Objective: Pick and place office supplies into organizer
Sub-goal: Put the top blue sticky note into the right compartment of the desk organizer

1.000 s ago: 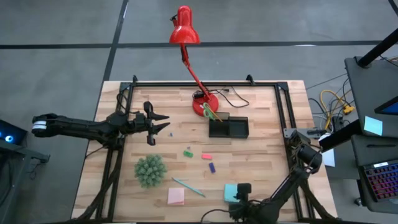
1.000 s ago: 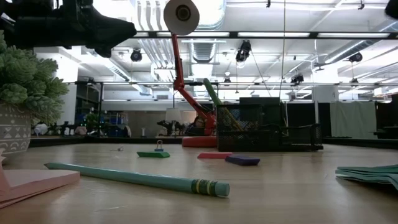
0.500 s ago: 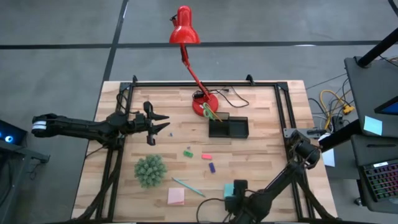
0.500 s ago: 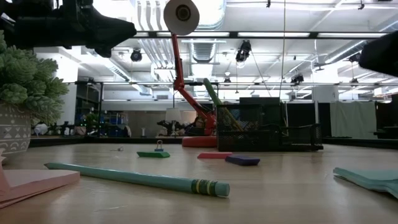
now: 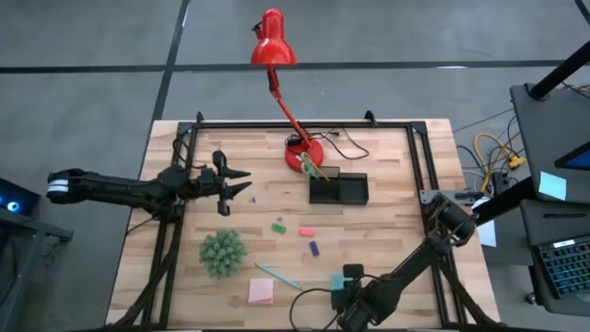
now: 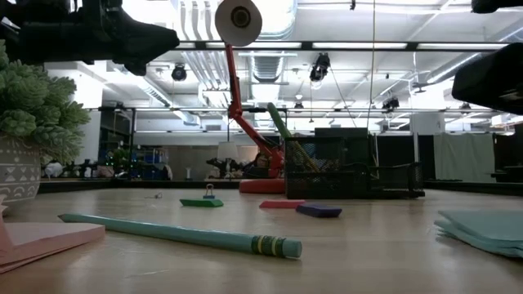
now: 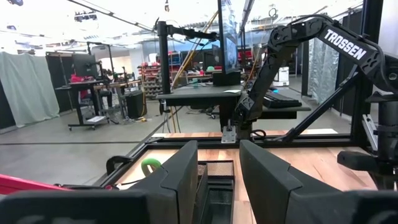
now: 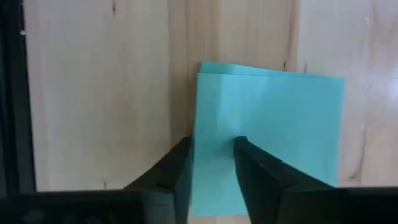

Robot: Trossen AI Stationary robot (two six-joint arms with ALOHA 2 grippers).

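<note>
Light-blue sticky pad (image 5: pixel 342 280), lower centre of the high view near the worktop's (image 5: pixel 387 166) front edge: my right hand (image 8: pixel 211 162) sits over it, fingers (image 8: pixel 180 171) narrowly parted on its near edge; I cannot tell whether they grip it. Pink sticky pad (image 5: pixel 261 291), lower left of centre, flat. Teal pen (image 5: pixel 279 277) between the two pads, lying diagonal. Green piece (image 5: pixel 278 227), red-pink piece (image 5: pixel 306 231) and purple piece (image 5: pixel 314 248), loose at mid-frame. Black organizer (image 5: pixel 339 190), upper centre, green-handled scissors (image 5: pixel 312 169) standing in its left end, just beside the red lamp base (image 5: pixel 304 153). Green potted plant (image 5: pixel 222 252), left of centre. My left hand (image 5: pixel 233 183), upper left, hovering, fingers apart and holding nothing.
</note>
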